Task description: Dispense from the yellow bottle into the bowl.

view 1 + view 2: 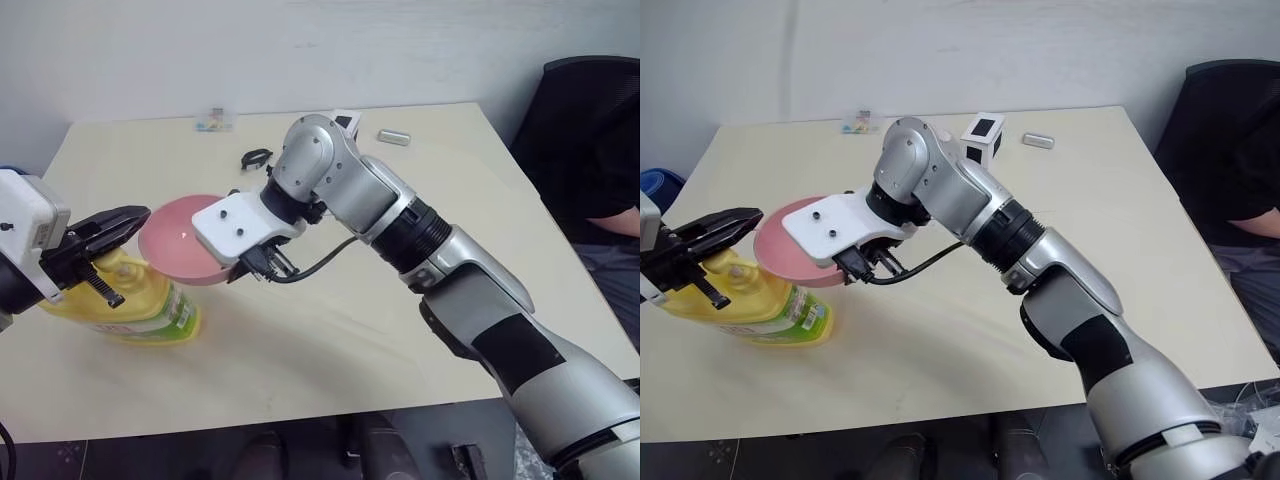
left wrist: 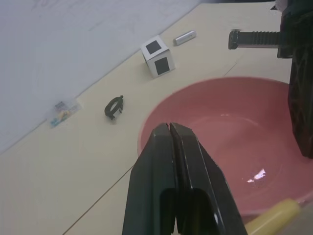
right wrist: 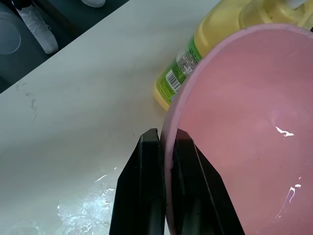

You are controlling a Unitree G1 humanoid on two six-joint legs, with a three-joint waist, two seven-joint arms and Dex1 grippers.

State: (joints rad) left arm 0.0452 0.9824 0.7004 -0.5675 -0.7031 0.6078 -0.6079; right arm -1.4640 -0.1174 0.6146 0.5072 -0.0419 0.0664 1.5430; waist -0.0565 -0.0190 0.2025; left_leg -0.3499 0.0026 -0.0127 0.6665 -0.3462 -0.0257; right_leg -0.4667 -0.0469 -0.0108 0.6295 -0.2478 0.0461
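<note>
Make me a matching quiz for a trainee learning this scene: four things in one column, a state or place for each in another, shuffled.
1. bowl
2. yellow bottle
3. left gripper
4. white cube

a. shut, holding nothing
b. stands on the table under the left gripper
c. rim pinched by the right gripper
d. sits at the table's far side

Pairs: 1-c, 2-b, 3-a, 4-d

One yellow bottle (image 1: 135, 300) and one pink bowl (image 1: 180, 240) are counted on one table (image 1: 330, 330). One white cube with black squares (image 1: 983, 135), one small silver cylinder (image 1: 1038, 140), one black clip (image 1: 256, 157) and one small colourful packet (image 1: 214, 124) are seen. Two grippers are counted, left (image 1: 125, 222) and right (image 3: 164, 147). Two people are seen.
</note>
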